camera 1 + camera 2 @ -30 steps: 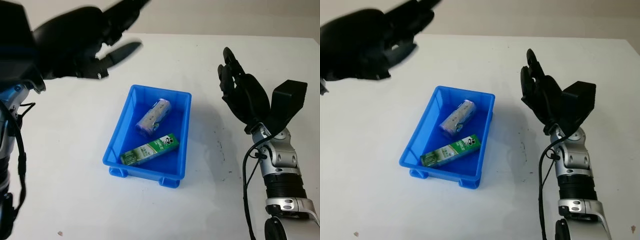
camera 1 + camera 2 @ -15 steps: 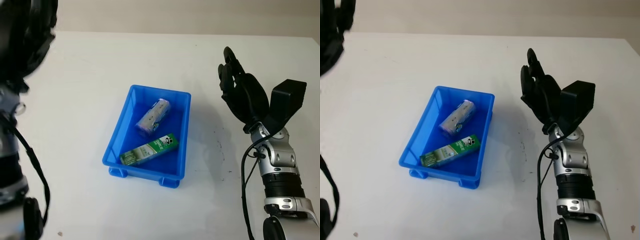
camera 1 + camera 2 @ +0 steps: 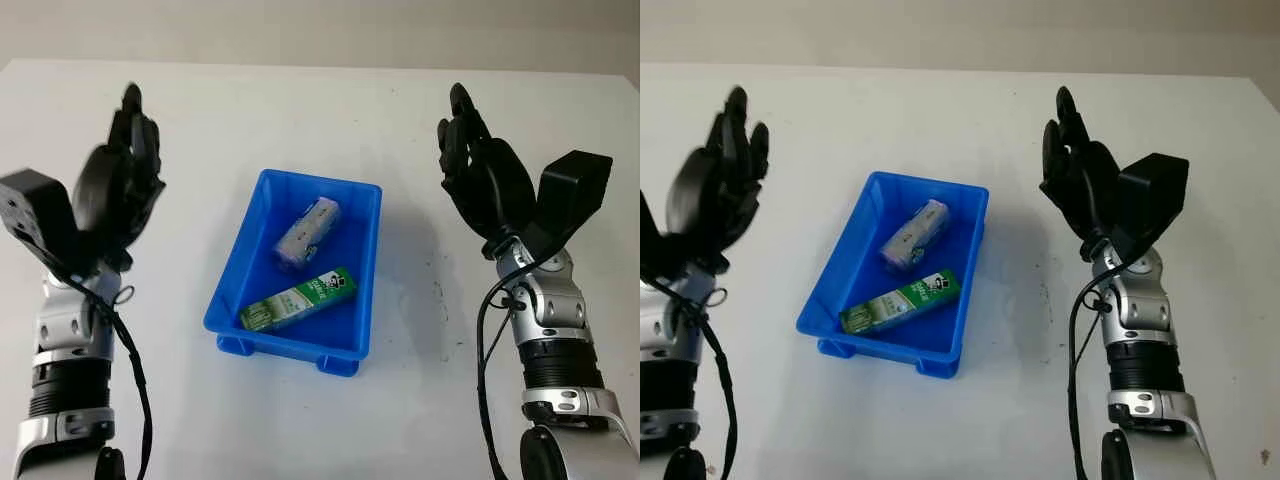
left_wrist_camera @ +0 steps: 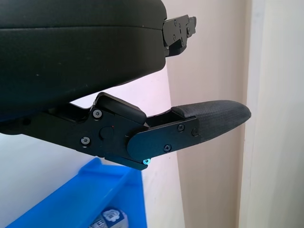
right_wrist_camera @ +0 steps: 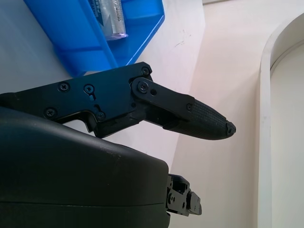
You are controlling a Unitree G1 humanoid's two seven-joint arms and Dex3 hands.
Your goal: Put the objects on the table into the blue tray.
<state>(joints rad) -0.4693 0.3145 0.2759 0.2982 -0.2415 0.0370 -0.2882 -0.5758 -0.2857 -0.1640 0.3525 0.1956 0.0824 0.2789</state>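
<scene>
Two items lie inside the blue rectangular plastic tray point(image 3: 368, 270) at the middle of the white table point(image 3: 300, 110): a silver-and-purple cylindrical packet point(image 3: 307, 233) toward the far end, and a green-and-white rectangular carton point(image 3: 298, 299) nearer the robot, set diagonally. Packet and carton sit close together; I cannot tell if they touch. The left hand point(image 3: 118, 195) is raised over the table left of the tray, open, holding nothing. The right hand point(image 3: 482, 180) is raised right of the tray, likewise open and holding nothing. Faint dark marks point(image 3: 440, 293) spot the table right of the tray.
</scene>
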